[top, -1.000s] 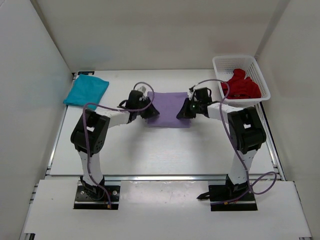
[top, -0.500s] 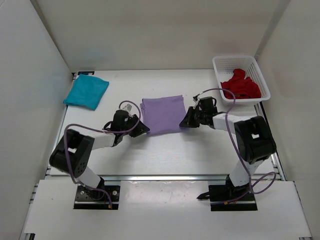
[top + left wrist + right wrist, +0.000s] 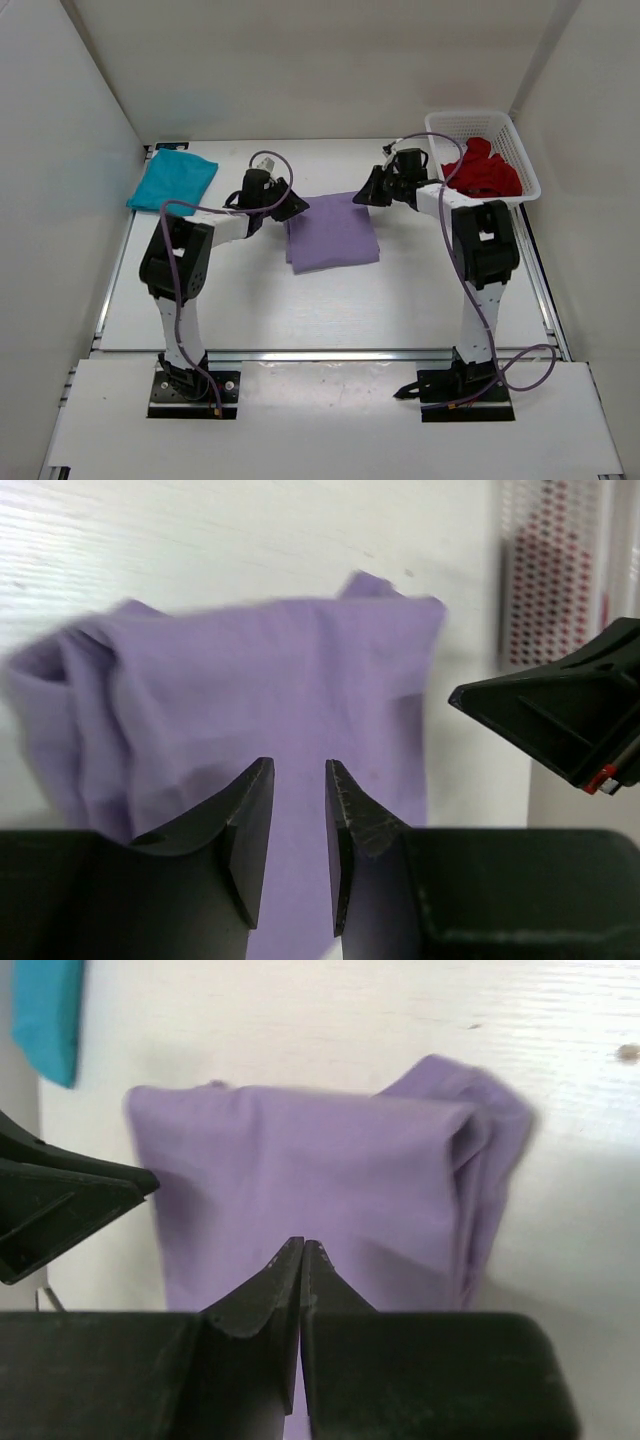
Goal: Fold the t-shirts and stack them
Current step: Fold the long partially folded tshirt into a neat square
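Note:
The lavender t-shirt (image 3: 331,236) lies folded in a rough rectangle mid-table and also shows in the left wrist view (image 3: 270,700) and the right wrist view (image 3: 320,1180). My left gripper (image 3: 291,207) hovers at its far left corner, jaws a narrow gap apart and empty (image 3: 298,765). My right gripper (image 3: 366,195) is at its far right corner, shut with nothing between the jaws (image 3: 302,1243). The teal t-shirt (image 3: 172,182) lies folded at the far left. The dark red t-shirt (image 3: 482,171) lies crumpled in the basket.
The white mesh basket (image 3: 478,118) stands at the far right corner. White walls close in the table on the left, back and right. The right gripper's black finger (image 3: 560,718) shows in the left wrist view.
Both grippers have swung from the shirt's near side edges up to its far corners. The lavender shirt has shifted slightly nearer and turned a little.

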You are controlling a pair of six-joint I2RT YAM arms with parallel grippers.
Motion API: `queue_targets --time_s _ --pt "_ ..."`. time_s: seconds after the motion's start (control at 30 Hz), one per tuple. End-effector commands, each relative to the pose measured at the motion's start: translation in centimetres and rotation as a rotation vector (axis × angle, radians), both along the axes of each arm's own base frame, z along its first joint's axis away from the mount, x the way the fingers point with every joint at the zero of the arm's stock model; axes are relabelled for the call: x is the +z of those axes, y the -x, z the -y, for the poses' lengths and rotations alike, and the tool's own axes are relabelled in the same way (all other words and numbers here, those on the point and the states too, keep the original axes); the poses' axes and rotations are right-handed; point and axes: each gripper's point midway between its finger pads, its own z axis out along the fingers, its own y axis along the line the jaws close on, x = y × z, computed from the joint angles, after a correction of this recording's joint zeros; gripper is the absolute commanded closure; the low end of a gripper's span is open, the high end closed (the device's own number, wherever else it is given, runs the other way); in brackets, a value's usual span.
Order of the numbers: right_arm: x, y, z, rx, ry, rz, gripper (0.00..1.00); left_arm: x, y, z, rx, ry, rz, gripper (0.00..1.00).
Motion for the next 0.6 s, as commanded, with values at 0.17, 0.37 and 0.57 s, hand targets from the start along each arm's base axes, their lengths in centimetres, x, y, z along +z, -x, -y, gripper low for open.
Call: queue_targets --time_s 0.17,0.37,0.57 --pt "-4.9 -4.4 0.7 -0.011 -0.014 -0.089 1.00 -3.8 -4.0 -4.6 0.108 -0.021 -0.078 0.61" --pt "-6.0 -3.9 1.0 -0.025 -0.014 -0.114 1.00 -5.7 -3.9 -7.6 0.159 0.032 -0.130 0.60" --pt "-1.1 -4.2 -0.1 0.013 -0.027 -0.025 0.91 -0.9 -2.7 -8.3 0.169 0.068 -0.010 0.46"
